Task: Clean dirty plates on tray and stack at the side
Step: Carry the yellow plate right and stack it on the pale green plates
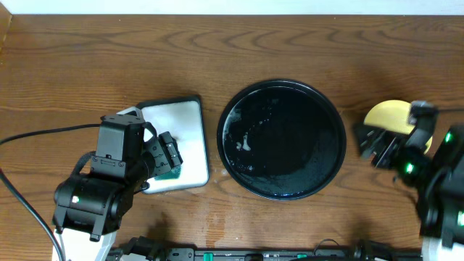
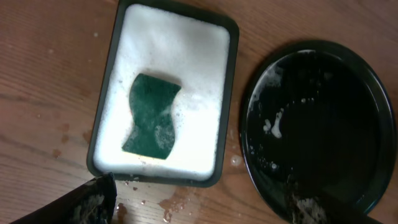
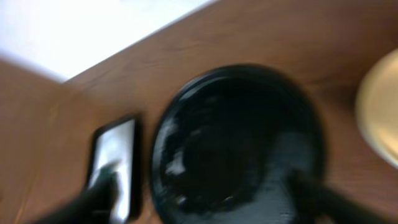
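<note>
One tray (image 1: 290, 138) is recorded centrally, one yellow plate (image 1: 384, 116) at 3 o'clock, one sponge (image 2: 151, 116) at 9. Left tool (image 2: 200, 196) and right tool (image 1: 371, 145) are held apart.

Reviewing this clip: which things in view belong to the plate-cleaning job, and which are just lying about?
Job:
- black tray, empty, sudsy
- yellow plate, off to its side
- green sponge
- soapy white tray

Lying about:
- black cable, far left
</note>
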